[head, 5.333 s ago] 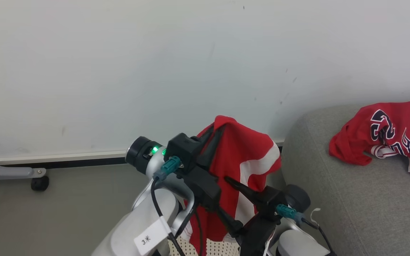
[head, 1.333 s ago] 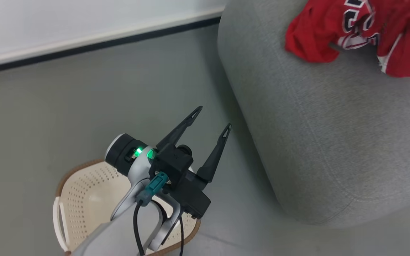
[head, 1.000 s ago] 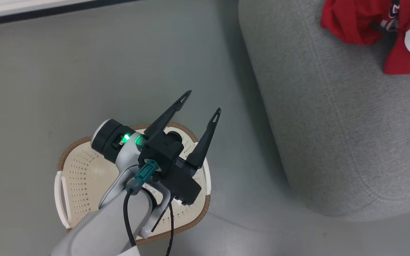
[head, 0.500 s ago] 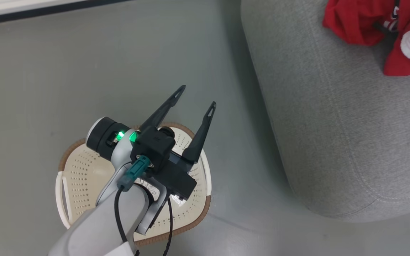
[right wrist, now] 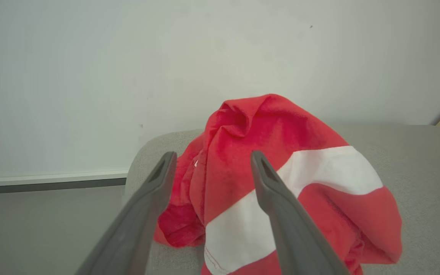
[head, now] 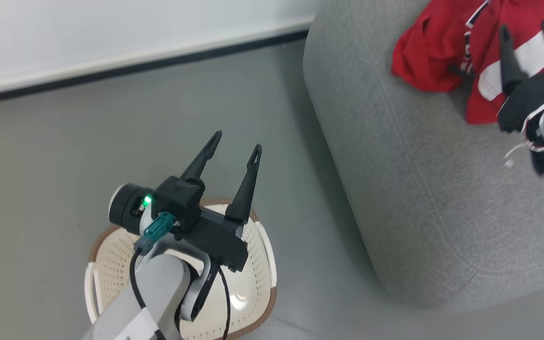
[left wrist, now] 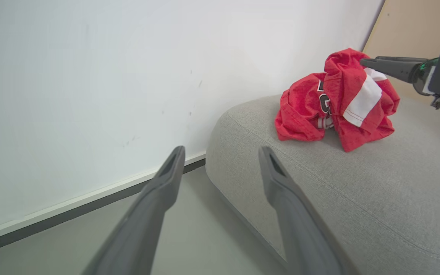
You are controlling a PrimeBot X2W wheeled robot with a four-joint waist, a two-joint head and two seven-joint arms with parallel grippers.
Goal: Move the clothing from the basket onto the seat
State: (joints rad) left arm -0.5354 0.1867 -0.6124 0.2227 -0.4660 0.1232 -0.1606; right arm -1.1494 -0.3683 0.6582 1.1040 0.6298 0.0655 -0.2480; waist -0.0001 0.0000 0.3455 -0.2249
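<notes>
Clothing point(head: 430, 52) bunched far right on seat point(head: 418, 189), cropped, axis unreadable; basket point(head: 258, 250) half hidden under left gripper point(head: 237, 141); right gripper point(head: 524, 27), too, splayed, empty.

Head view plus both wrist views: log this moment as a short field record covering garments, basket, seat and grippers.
lettered jersey: crumpled on the grey seat
white-striped garment: heaped on the seat, against the jersey
basket: on the floor beneath the left arm; no clothing in its visible part
left gripper: open, empty, above the basket
right gripper: open, at the white-striped garment, not clamping it
</notes>
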